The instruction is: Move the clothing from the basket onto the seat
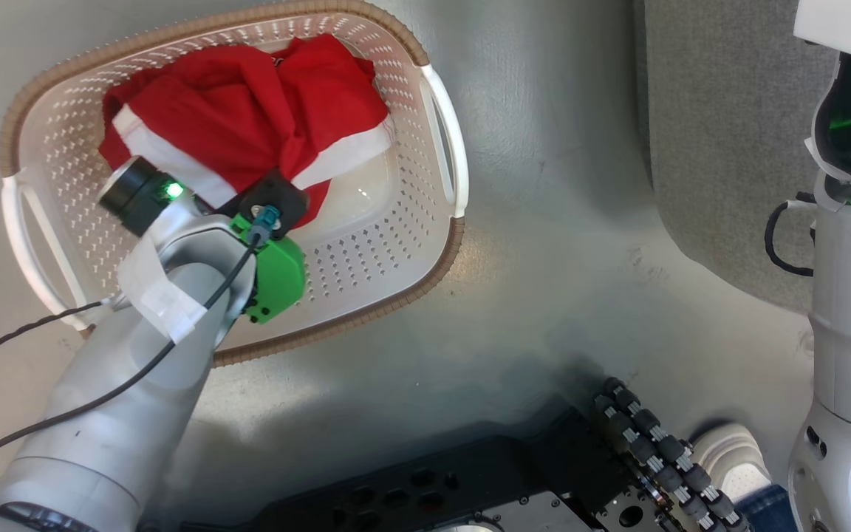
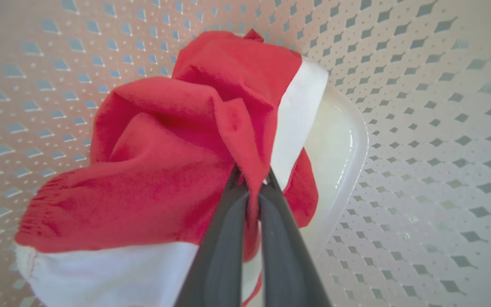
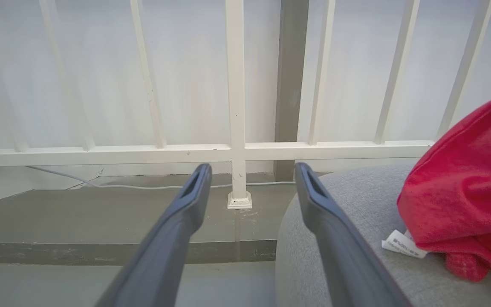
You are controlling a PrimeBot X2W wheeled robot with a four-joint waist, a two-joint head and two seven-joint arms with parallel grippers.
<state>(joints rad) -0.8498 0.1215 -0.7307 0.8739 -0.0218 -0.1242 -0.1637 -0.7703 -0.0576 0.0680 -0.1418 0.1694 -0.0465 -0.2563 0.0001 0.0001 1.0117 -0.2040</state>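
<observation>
A red garment with white stripes [image 1: 248, 118] lies bunched in the cream basket [image 1: 56, 96] with the brown rim, on the floor at upper left in the head view. My left arm reaches down into the basket. In the left wrist view my left gripper [image 2: 252, 181] is shut on a fold of that red clothing [image 2: 164, 162]. My right gripper [image 3: 249, 179] stands open in the air with nothing between its fingers. Beside it a second red garment [image 3: 467, 192] with a small white label [image 3: 401, 244] rests on the grey seat [image 3: 335, 200]. The seat's edge [image 1: 721, 133] shows at upper right in the head view.
Grey floor [image 1: 558, 244] lies between basket and seat. My dark base with its roller wheel [image 1: 654, 451] is at the bottom, a shoe [image 1: 732, 454] beside it. A white railing [image 3: 237, 149] and a cable stand beyond the seat. My right arm's pale body [image 1: 850, 295] fills the right edge.
</observation>
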